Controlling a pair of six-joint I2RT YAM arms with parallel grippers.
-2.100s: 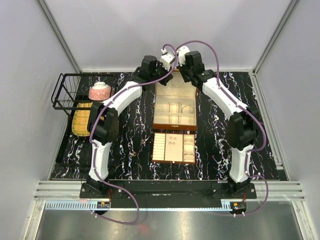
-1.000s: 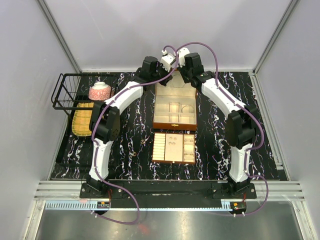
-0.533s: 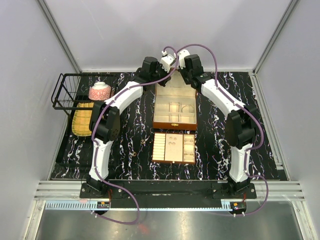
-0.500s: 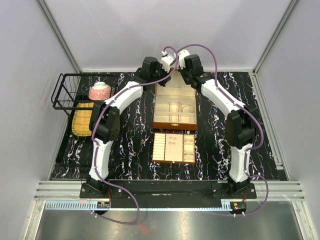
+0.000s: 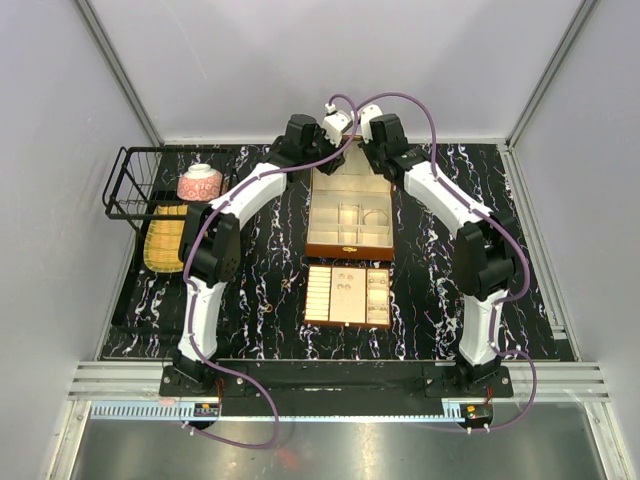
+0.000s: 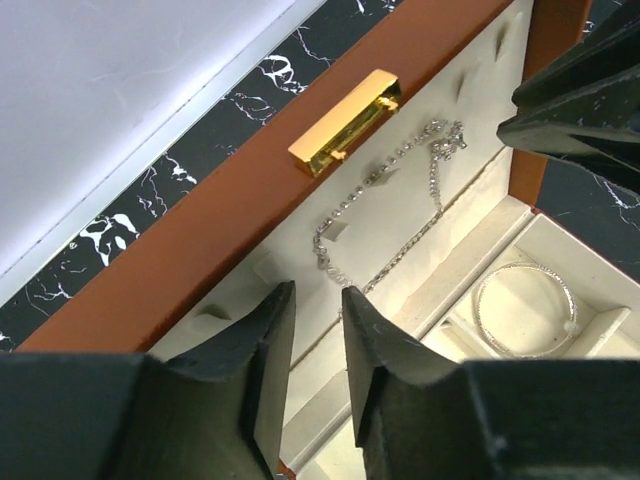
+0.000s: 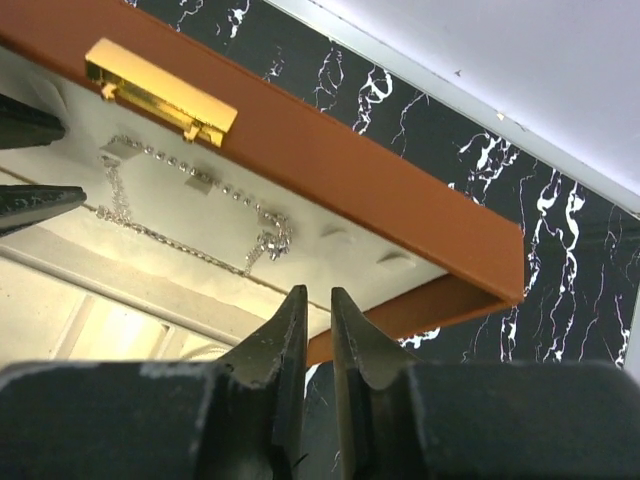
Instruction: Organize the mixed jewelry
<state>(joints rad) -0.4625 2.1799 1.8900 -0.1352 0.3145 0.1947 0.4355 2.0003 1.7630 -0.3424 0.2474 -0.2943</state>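
Between grey walls (image 5: 330,60), black marble (image 5: 262,272) bears boxed jewelry (image 6: 380,178).

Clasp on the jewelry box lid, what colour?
The clasp is shiny gold, against the brown lid; clearest in the left wrist view.

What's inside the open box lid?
A sparkly chain strung across the lid's cream lining. The left fingers cover the lining's near part, so anything there is unseen.
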